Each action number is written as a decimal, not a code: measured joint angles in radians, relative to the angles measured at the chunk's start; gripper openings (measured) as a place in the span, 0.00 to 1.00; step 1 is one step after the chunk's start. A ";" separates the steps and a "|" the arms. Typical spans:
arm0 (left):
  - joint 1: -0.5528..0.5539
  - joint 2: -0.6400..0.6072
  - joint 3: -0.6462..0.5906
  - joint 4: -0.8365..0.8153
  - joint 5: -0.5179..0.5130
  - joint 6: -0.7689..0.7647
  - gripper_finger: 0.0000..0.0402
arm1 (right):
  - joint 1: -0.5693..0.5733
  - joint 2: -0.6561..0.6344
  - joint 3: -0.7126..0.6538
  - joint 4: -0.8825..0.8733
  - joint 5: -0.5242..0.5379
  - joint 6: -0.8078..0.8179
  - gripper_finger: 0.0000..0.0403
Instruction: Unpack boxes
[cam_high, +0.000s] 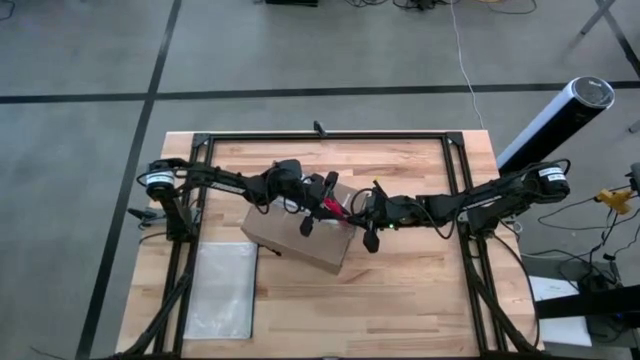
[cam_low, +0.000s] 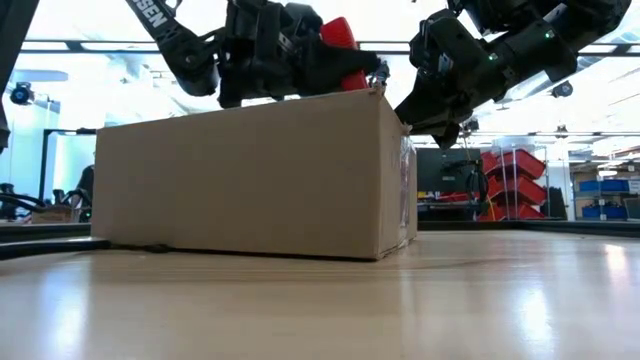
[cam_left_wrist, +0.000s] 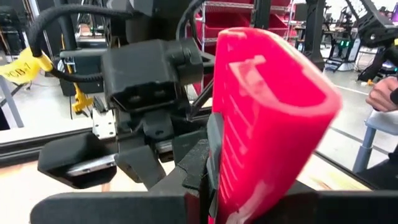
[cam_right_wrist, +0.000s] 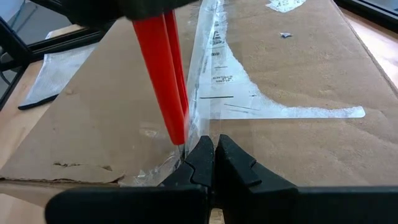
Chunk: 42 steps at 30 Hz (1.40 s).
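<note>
The brown cardboard box (cam_high: 300, 238) lies on the wooden table, with clear tape (cam_right_wrist: 214, 68) along its top seam. My left gripper (cam_high: 326, 206) hovers over the box's right end, shut on a red utility knife (cam_left_wrist: 261, 112). The knife's front end (cam_right_wrist: 180, 138) comes down on the tape seam near the box's right edge. Just beside it is my right gripper (cam_right_wrist: 212, 155), shut, with its fingertips at that same edge of the box top (cam_low: 395, 100). My left gripper pinches the knife's red handle (cam_left_wrist: 231, 180) between its two fingers, coming in roughly level from the table's left. The knife slants down, its front end on the taped seam. My right gripper has its shut fingertips (cam_right_wrist: 202, 163) on the box top's right edge at the tape, slanting down from the table's right.
A flat translucent pouch (cam_high: 222, 290) lies on the table's near left part. Black frame rails (cam_high: 465, 200) run along the table's sides and far edge. A black-and-white cylinder (cam_high: 555, 118) stands off the far right corner. A person's hand (cam_left_wrist: 382, 96) shows beyond the table.
</note>
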<state>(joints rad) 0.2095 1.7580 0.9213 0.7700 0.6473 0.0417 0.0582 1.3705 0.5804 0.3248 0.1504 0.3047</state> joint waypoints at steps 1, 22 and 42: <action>0.002 -0.004 0.000 -0.014 0.000 0.005 0.08 | 0.000 0.000 0.000 -0.001 0.000 0.000 0.00; 0.028 -0.153 0.002 -0.391 -0.064 0.132 0.08 | 0.000 0.000 0.000 -0.008 -0.001 0.000 0.00; 0.029 -0.158 -0.001 -0.408 -0.063 0.129 0.08 | 0.003 -0.005 -0.005 0.168 -0.060 -0.017 0.00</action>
<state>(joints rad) 0.2386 1.6005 0.9206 0.3622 0.5846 0.1703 0.0608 1.3652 0.5758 0.4928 0.0902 0.2878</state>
